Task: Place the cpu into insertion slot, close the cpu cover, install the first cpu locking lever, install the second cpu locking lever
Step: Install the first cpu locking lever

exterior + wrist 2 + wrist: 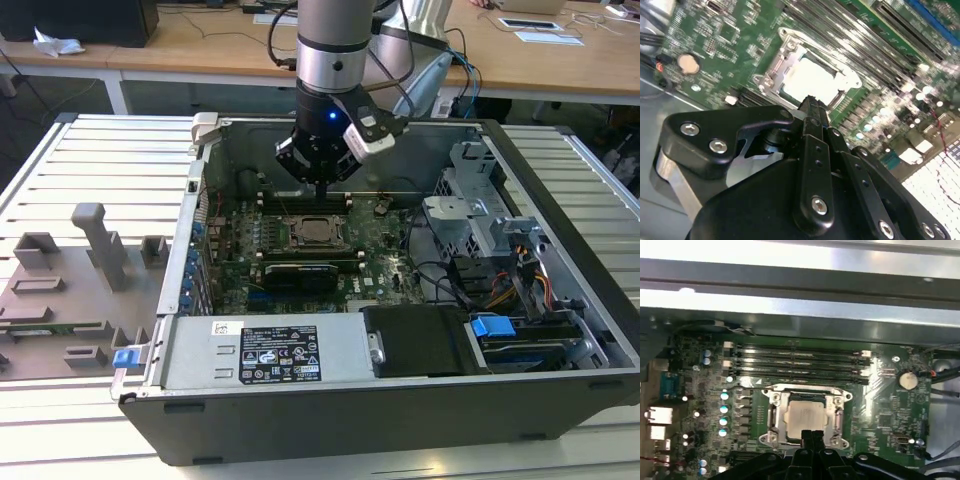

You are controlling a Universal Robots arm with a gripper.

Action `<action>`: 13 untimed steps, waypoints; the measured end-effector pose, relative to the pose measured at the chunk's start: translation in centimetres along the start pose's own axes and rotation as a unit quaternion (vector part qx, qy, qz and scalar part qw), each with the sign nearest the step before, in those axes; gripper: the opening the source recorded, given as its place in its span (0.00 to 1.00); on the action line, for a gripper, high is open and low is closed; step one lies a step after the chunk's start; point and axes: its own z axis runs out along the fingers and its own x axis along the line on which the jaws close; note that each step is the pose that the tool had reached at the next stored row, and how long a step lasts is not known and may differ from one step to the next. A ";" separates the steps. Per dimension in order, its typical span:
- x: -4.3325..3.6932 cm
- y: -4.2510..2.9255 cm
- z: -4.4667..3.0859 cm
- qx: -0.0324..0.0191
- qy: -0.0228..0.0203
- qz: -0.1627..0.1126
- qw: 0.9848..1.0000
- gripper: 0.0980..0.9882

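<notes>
The cpu (805,415) lies flat in the insertion slot (771,439) on the green motherboard, its silver top showing. The cpu cover (774,412) lies down around it as a silver frame. A thin wire lever (752,386) stands up from the socket's back left corner. My gripper (812,436) is shut with nothing between its black fingers, and its tips hover above the socket. In the second wrist view the gripper (812,106) points at the cpu (812,80). In the exterior view the gripper (320,183) hangs above the cpu (318,233).
Several long memory slots (800,362) lie beside the socket, below the case wall (790,315). A coin battery (907,380) sits nearby. A black card (297,275), a power supply (270,350) and a drive cage (480,215) crowd the case. Grey fixtures (70,280) stand outside it.
</notes>
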 end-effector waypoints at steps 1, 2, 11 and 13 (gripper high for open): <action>0.78 0.05 0.02 0.000 0.000 0.000 1.000 0.01; 1.61 0.12 0.05 0.000 0.000 0.000 1.000 0.01; 6.14 1.05 0.54 0.000 -0.001 0.000 1.000 0.01; 6.42 1.29 0.62 0.000 -0.001 0.000 1.000 0.01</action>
